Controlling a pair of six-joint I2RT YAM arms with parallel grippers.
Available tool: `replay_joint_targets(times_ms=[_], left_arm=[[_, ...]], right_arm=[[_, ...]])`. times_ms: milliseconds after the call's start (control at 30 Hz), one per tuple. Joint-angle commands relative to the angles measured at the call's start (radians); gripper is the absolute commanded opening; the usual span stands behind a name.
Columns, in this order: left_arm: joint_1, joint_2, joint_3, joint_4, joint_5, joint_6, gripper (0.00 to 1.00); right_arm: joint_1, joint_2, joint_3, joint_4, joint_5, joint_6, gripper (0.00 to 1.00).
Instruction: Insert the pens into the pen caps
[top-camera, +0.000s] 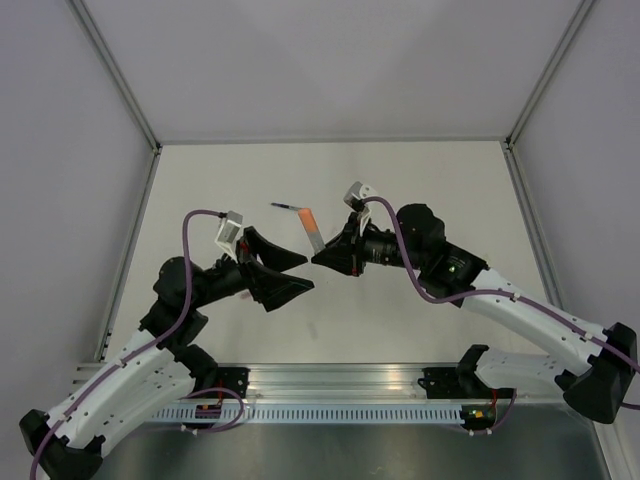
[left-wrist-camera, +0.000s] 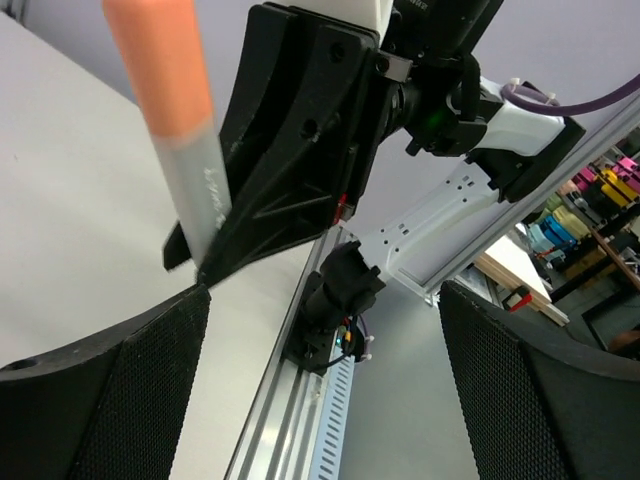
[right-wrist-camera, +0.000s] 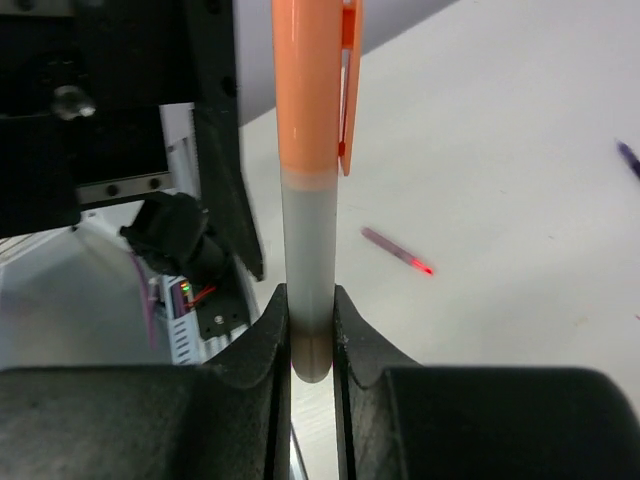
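The white table (top-camera: 420, 180) has the two grippers meeting over its middle. The left gripper (top-camera: 306, 272) stands spread wide with nothing between its fingers, just beside the right gripper (right-wrist-camera: 310, 312). The right gripper's jaws are pinched on the lower end of a grey pen (right-wrist-camera: 308, 240), held upright (somewhat tilted in the top view). An orange cap (right-wrist-camera: 305, 90) sits on that pen's upper end. A thin dark pen (top-camera: 288, 207) lies on the table just beyond them.
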Motion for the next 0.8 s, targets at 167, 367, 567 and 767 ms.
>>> replay_joint_targets(times_ms=[167, 367, 567, 767], left_arm=[[-0.005, -0.009, -0.027, -0.255, -0.302, 0.112, 1.00], [-0.005, -0.044, -0.125, -0.385, -0.672, 0.118, 1.00], [-0.005, -0.099, -0.131, -0.459, -0.787, 0.135, 1.00], [-0.005, -0.144, -0.140, -0.476, -0.842, 0.136, 1.00]], right_arm=[[-0.023, 0.038, -0.107, -0.110, 0.495, 0.079, 0.00], [-0.065, 0.225, -0.107, -0.170, 0.718, 0.188, 0.00], [-0.100, 0.440, -0.001, -0.267, 0.803, 0.242, 0.00], [-0.137, 0.564, 0.054, -0.305, 0.837, 0.277, 0.07]])
